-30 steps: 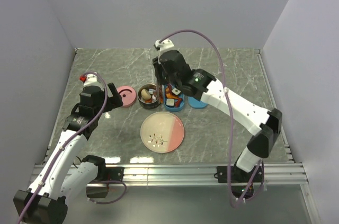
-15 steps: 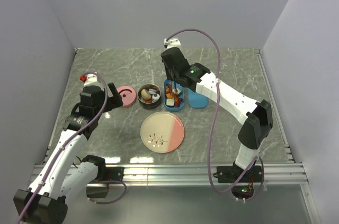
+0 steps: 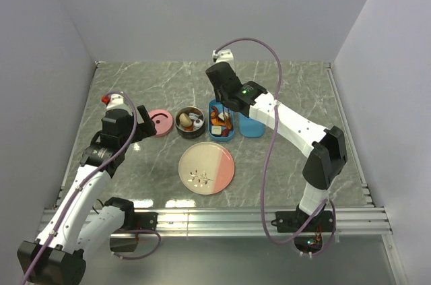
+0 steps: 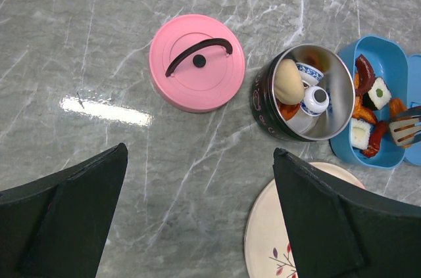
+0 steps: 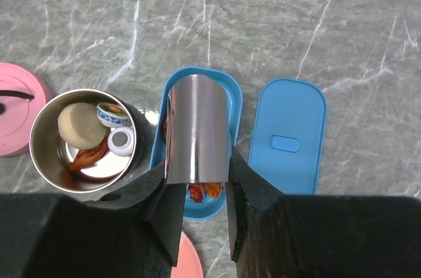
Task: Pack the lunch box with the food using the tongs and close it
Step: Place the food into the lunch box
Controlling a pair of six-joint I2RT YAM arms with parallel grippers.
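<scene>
My right gripper [image 5: 200,183] pinches the slim, mirror-bright silver metal tongs [image 5: 197,130]. Their long axis runs straight down from the gripper, so the tips stand inside the open blue oval plastic lunch box [image 5: 235,104], among orange, red and white toy food pieces [image 4: 368,104]. The matching blue lid [image 5: 289,137] lies flat on the marbled bench [image 5: 362,28] just right of the box, nearer this arm; my left gripper [image 4: 197,160] hangs spread wide near the round pink lid [image 4: 197,61].

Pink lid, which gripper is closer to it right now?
Left. The left gripper hangs open close beside the pink lid; the right gripper is farther off, over the blue box, holding the tongs.
</scene>
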